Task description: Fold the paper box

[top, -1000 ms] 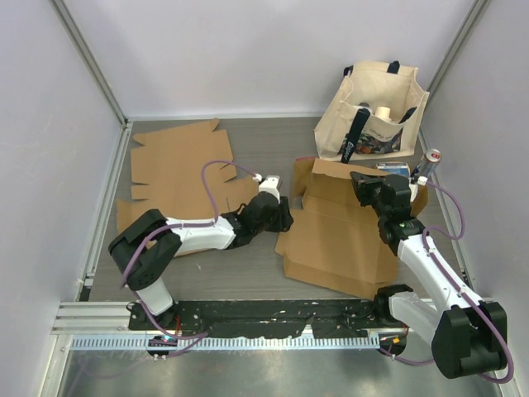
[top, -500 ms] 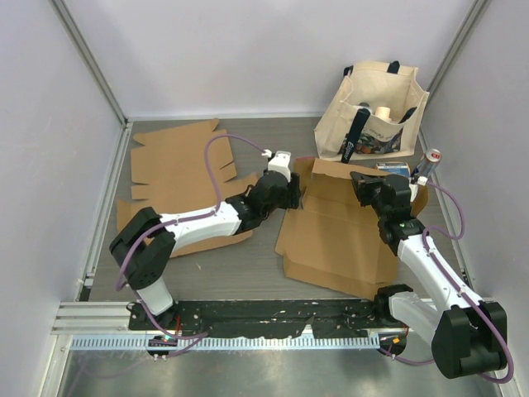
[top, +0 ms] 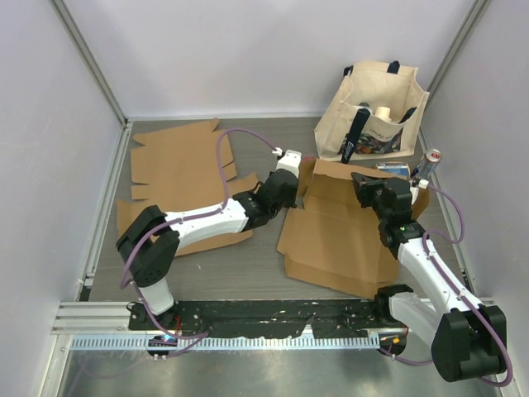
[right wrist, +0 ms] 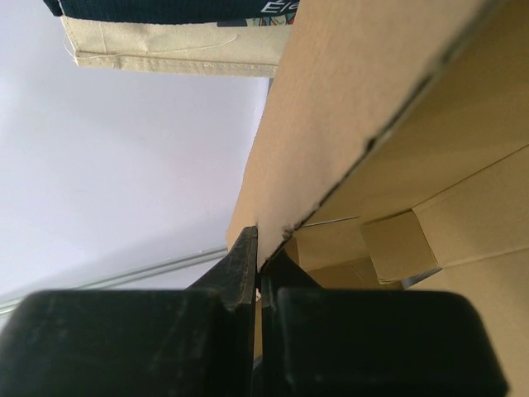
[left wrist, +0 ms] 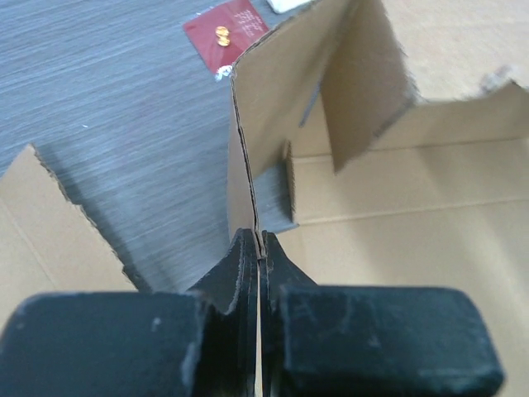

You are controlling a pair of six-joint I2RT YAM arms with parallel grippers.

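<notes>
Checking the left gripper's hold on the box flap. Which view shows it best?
Left wrist: close up, the left gripper is shut on the edge of the raised flap. Top external shows only that gripper at the left side of the box; right wrist misses it.

Bench (top: 248, 269): grey wood-grain top, matte.
Back wall (top: 273, 58): plain pale panel behind the bench's far edge.
Side walls (top: 50, 165): matching pale panels flanking the bench.
Posts (top: 89, 59): aluminium struts rising from the bench's far corners.
Rail (top: 273, 341): ribbed metal strip along the bench's near edge.
Light: soft, even.
</notes>
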